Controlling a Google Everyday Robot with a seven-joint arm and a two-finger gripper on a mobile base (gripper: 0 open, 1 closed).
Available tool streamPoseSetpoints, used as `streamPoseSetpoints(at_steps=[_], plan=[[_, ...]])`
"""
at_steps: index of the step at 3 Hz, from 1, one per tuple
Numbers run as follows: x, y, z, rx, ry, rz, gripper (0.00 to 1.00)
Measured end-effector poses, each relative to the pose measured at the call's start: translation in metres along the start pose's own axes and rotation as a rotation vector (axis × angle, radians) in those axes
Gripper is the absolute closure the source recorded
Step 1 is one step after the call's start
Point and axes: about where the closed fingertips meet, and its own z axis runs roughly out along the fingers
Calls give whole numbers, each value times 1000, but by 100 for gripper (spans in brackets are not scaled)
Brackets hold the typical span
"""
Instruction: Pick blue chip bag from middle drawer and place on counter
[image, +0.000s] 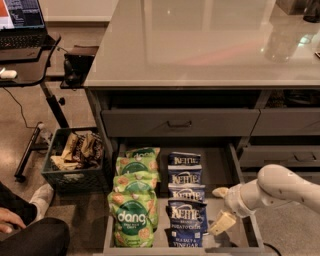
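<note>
The middle drawer (220, 165) is pulled out below the counter (200, 45). It holds a column of several dark-blue Kettle chip bags (186, 215) on the right and a column of green dang bags (132, 217) on the left. My gripper (221, 207) reaches in from the right over the drawer's right side, just right of the nearest blue bags. Its fingers are spread apart, one finger (220, 192) up and one lower, and nothing is held between them.
A closed grey drawer front (180, 122) with a dark handle sits above the open drawer. A dark crate (70, 160) of wrappers stands on the floor at left. A black laptop desk (27, 55) is at far left. A person's leg and hand (20, 230) are at bottom left.
</note>
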Motion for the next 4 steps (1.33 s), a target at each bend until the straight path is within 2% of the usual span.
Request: streamPoseSetpoints(at_steps=[1,3,4], plan=[[-5,4,18,-18,-5,-53,24],[-33,14,32,-35,-75,-140,24],[-40,24,44,-74,-82,-176,26]])
